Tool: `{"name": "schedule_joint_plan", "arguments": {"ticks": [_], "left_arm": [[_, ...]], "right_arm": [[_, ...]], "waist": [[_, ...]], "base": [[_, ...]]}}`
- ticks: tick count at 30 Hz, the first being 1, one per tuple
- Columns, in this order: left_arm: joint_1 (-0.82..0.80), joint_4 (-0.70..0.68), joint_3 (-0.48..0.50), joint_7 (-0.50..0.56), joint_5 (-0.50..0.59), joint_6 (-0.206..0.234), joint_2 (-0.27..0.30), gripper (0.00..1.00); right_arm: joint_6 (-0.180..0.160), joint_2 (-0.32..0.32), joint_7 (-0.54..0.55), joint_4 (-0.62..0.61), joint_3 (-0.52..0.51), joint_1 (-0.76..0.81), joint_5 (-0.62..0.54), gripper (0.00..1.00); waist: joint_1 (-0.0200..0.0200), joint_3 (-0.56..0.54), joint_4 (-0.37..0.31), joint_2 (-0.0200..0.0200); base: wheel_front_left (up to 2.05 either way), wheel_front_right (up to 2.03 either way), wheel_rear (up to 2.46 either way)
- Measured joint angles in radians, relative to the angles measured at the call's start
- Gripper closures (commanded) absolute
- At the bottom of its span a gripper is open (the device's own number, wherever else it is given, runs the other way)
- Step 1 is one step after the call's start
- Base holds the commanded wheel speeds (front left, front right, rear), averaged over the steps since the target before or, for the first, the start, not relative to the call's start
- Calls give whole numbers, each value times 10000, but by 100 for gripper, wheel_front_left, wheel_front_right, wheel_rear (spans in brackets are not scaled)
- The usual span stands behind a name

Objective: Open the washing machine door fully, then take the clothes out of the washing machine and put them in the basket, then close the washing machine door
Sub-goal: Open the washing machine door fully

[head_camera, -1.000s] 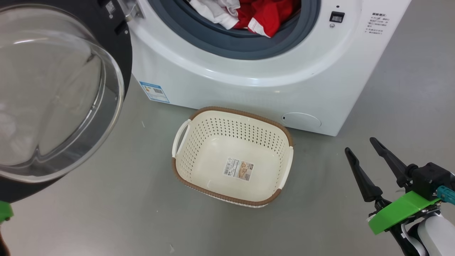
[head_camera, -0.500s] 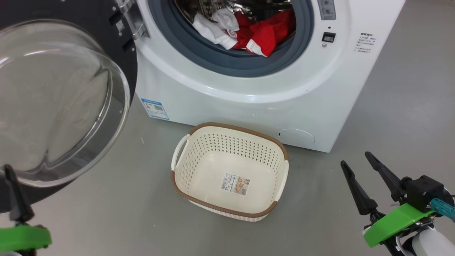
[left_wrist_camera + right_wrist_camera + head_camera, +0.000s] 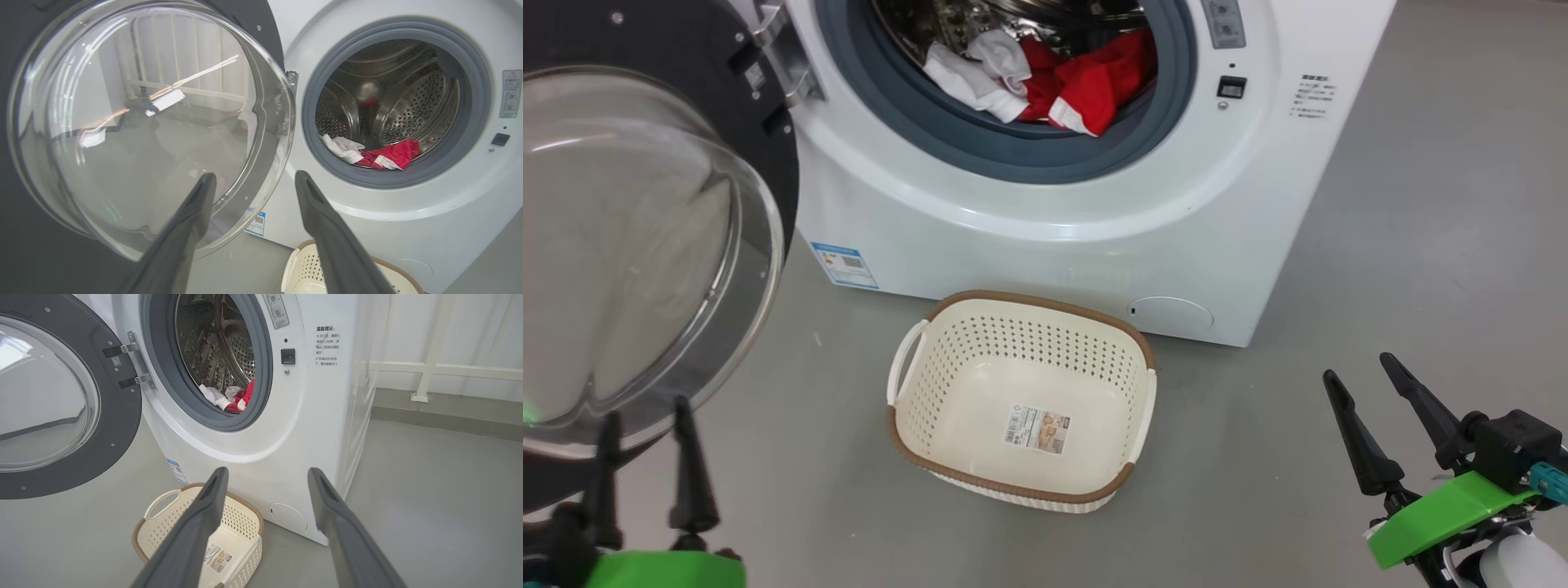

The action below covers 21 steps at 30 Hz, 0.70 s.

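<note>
Shows the washing machine door (image 3: 645, 245) standing open at left, clothes (image 3: 1078, 82) inside the washing machine (image 3: 1054, 245), basket (image 3: 1029, 343) on the floor (image 3: 1421, 245) just before it, left pincer (image 3: 645, 412) and right pincer (image 3: 1358, 368) spread wide, holding nothing.

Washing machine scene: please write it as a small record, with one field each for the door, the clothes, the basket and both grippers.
door: washing machine door swung wide open, on the left of the washing machine
clothes: red and white clothes low in the drum, behind the gasket
basket: basket on the floor before the machine, only a paper label inside
left gripper: left gripper open, holding nothing
right gripper: right gripper open, holding nothing, right of the basket
</note>
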Motion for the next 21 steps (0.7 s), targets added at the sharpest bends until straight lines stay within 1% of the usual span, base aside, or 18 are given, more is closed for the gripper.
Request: {"name": "schedule_joint_plan", "arguments": {"ticks": [6, 9, 16, 21], "left_arm": [[401, -209, -1160, 2, -123, 0, 10, 0], [458, -261, -1486, 2, -173, 0, 12, 0], [677, -387, -1755, 2, -328, 0, 31, 0], [904, -510, -1822, 2, -328, 0, 194, 0]], "right_arm": [[0, 113, 0, -27, -109, 3, -8, 0], [0, 190, 0, -54, -176, 5, -12, 0], [0, 318, 0, -100, -435, 123, -13, 0], [0, 447, 0, -98, -660, 265, -15, 0]], "waist": [[0, -27, -422, 0], [-1, -37, -683, 0], [0, -59, -1372, 0], [-1, -99, -1902, 0]], "base": [[0, 0, 0], [0, 0, 0], [0, 0, 0], [0, 0, 0]]}}
